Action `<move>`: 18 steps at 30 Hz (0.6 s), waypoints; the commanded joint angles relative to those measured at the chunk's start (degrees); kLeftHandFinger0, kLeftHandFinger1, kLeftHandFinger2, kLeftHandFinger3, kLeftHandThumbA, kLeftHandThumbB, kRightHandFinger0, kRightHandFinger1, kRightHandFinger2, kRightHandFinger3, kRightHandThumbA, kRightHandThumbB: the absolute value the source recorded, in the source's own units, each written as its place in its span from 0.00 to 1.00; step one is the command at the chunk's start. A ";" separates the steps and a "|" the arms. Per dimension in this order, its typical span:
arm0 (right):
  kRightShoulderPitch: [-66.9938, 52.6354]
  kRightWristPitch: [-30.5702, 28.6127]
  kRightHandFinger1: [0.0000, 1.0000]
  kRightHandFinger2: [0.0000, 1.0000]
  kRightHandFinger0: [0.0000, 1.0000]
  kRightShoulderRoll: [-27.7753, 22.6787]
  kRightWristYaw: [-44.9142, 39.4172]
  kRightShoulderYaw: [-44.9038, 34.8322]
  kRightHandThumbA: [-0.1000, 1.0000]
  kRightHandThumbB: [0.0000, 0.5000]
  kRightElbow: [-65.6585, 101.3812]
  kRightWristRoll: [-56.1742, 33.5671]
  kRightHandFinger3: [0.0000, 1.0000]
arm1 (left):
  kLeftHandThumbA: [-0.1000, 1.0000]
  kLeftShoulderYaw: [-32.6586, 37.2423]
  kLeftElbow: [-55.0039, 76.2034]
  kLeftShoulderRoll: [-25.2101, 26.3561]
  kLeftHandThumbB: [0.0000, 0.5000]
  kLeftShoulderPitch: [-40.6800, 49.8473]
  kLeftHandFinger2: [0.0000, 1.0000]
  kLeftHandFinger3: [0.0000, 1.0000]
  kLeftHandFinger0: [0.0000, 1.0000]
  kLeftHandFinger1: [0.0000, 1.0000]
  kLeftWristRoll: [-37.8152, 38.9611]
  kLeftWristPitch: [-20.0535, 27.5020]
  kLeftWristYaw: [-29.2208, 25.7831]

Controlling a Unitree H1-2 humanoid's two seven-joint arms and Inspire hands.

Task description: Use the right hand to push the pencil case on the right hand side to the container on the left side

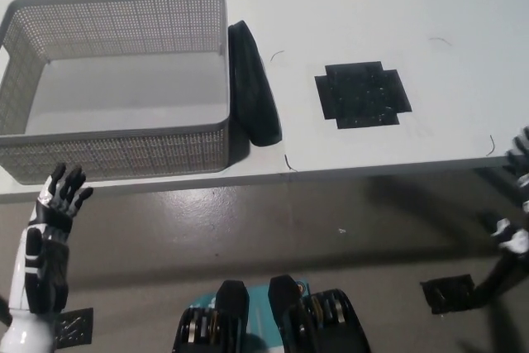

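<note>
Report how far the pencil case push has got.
Done, it seems: the black pencil case lies against the right wall of the mesh container, beside it, not inside. In hand: nothing; the right hand is off the table at the right edge, the left hand is held up, open. Nothing looks left.

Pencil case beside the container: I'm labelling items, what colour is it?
Black, plain; the pencil case shows clearly in the head view.
</note>
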State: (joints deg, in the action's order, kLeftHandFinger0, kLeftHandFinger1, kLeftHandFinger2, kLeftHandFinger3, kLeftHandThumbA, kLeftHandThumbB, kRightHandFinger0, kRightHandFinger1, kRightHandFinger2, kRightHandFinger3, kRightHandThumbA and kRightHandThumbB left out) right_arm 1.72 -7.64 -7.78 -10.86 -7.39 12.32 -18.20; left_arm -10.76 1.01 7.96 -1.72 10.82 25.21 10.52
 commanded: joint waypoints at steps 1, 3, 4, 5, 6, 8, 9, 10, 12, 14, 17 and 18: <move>0.69 -1.14 1.00 1.00 1.00 -0.13 -2.71 2.74 1.00 0.37 -3.20 0.06 1.00 | 1.00 0.12 0.85 1.05 0.78 -0.76 1.00 1.00 1.00 1.00 -0.25 1.70 -0.54; 1.13 -2.00 1.00 1.00 1.00 0.15 -3.27 3.62 1.00 0.30 -5.43 -0.29 1.00 | 1.00 0.13 0.81 1.04 0.78 -0.68 1.00 1.00 1.00 1.00 -0.07 1.62 -0.62; 1.75 -2.27 1.00 1.00 1.00 0.65 -3.69 4.33 1.00 0.27 -7.11 -0.76 1.00 | 1.00 0.11 0.64 0.94 0.78 -0.69 1.00 1.00 1.00 1.00 0.16 1.52 -0.67; 2.22 -2.19 1.00 1.00 1.00 0.90 -3.91 4.87 1.00 0.28 -8.29 -0.96 1.00 | 1.00 0.05 0.63 0.95 0.77 -0.65 1.00 1.00 1.00 1.00 -0.07 1.51 -0.78; 2.84 -2.37 1.00 1.00 1.00 1.18 -4.05 5.33 1.00 0.31 -9.90 -0.87 1.00 | 1.00 0.00 0.32 0.95 0.77 -0.76 1.00 1.00 1.00 1.00 -0.14 1.65 -0.72; 3.69 -2.94 1.00 1.00 1.00 1.40 -4.06 5.66 1.00 0.23 -11.68 -0.70 1.00 | 1.00 -0.07 -0.15 0.96 0.76 -1.15 1.00 1.00 1.00 1.00 -0.23 1.72 -0.46; 4.22 -2.91 1.00 1.00 1.00 1.73 -3.78 5.91 1.00 0.30 -12.83 -0.46 1.00 | 1.00 -0.06 -0.17 0.98 0.76 -1.10 1.00 1.00 1.00 1.00 -0.48 1.72 -0.41; 4.52 -2.91 1.00 1.00 1.00 1.93 -3.65 6.04 1.00 0.31 -13.48 -0.32 1.00 | 1.00 0.02 -0.18 0.99 0.76 -1.00 1.00 1.00 1.00 1.00 -0.34 1.72 -0.27; 5.38 -2.96 1.00 1.00 1.00 2.29 -3.50 6.18 1.00 0.30 -14.55 -0.10 1.00 | 1.00 0.00 -0.44 1.05 0.74 -1.10 1.00 1.00 1.00 1.00 -0.05 1.72 -0.05; 5.55 -2.24 1.00 1.00 1.00 2.57 -3.40 6.36 1.00 0.30 -14.46 -0.18 1.00 | 1.00 -0.26 -0.59 1.12 0.76 -0.79 1.00 1.00 1.00 1.00 -0.64 1.72 -0.34; 5.94 -2.99 1.00 1.00 1.00 2.44 -3.78 6.45 1.00 0.28 -14.88 -0.20 1.00 | 1.00 -0.43 -1.45 1.28 0.82 -0.64 1.00 1.00 1.00 1.00 -0.16 1.71 -0.71; 5.96 -3.15 1.00 1.00 1.00 2.39 -3.80 6.38 1.00 0.28 -14.98 -0.25 1.00 | 1.00 -0.38 -1.61 1.33 0.82 -0.60 1.00 1.00 1.00 1.00 0.14 1.70 -0.68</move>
State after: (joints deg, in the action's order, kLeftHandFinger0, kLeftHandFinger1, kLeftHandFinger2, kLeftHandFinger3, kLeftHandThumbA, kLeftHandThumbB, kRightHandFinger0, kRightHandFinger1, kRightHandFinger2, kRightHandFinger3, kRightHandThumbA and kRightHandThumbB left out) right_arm 6.08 -8.15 -5.40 -12.94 -1.09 -2.61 -18.09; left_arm -10.86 -0.64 8.01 -1.75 10.52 25.26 10.46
